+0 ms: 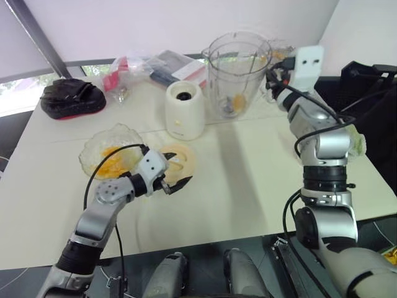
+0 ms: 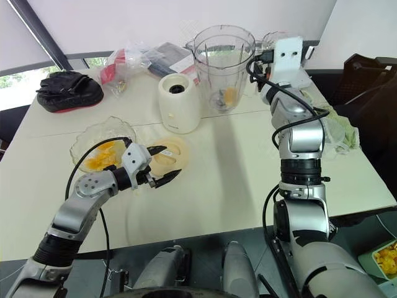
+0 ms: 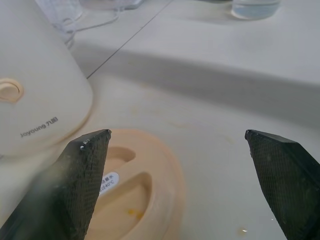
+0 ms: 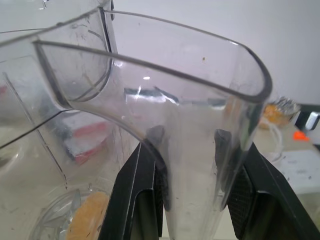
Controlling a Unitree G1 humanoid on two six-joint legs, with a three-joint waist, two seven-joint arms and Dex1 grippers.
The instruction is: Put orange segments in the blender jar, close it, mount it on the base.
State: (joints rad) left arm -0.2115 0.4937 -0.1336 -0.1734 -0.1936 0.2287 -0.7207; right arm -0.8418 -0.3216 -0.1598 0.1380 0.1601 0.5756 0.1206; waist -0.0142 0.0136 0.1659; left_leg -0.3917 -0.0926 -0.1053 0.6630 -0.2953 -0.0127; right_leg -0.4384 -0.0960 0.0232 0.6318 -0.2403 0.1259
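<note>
Closest to us, left gripper (image 2: pixel 166 162) hangs low over the table (image 1: pixel 248 167), jaws wide apart and empty, one above the cream lid (image 1: pixel 186 160) lying flat there, the other out past its edge. Just beside it on the robot's left we see a glass bowl (image 1: pixel 121 130) with orange segments (image 1: pixel 111 162) in it. Behind the lid stands the cream base (image 1: pixel 184 110), upright, nothing mounted on it.

The jar (image 1: pixel 239 74) is at the back of the table, just right of the base, open-topped, with at least one orange piece (image 4: pixel 87 217) at the bottom. The right gripper (image 4: pixel 195 170) has its jaws clamped on the jar's clear handle (image 4: pixel 200 115), one on each side. We can't tell if the jar rests on the table or is lifted slightly.

Handling, as we judge it:
- The jar is rigid clear plastic, light while nearly empty, smooth and likely slippery.
- The handle is the right place to hold; the wide body would not suit these jaws.
- The jar is tall, so it could tip if pushed high up.
- The lid is stiff, flat and light. We'd take it by its edge or the raised ridge across the middle.
- The segments are soft and wet, so they need a light pinch or they squash or slip.

Clutter at the back: a black pouch (image 1: pixel 71 96) and plastic bags (image 1: pixel 142 65), well apart from the work.
</note>
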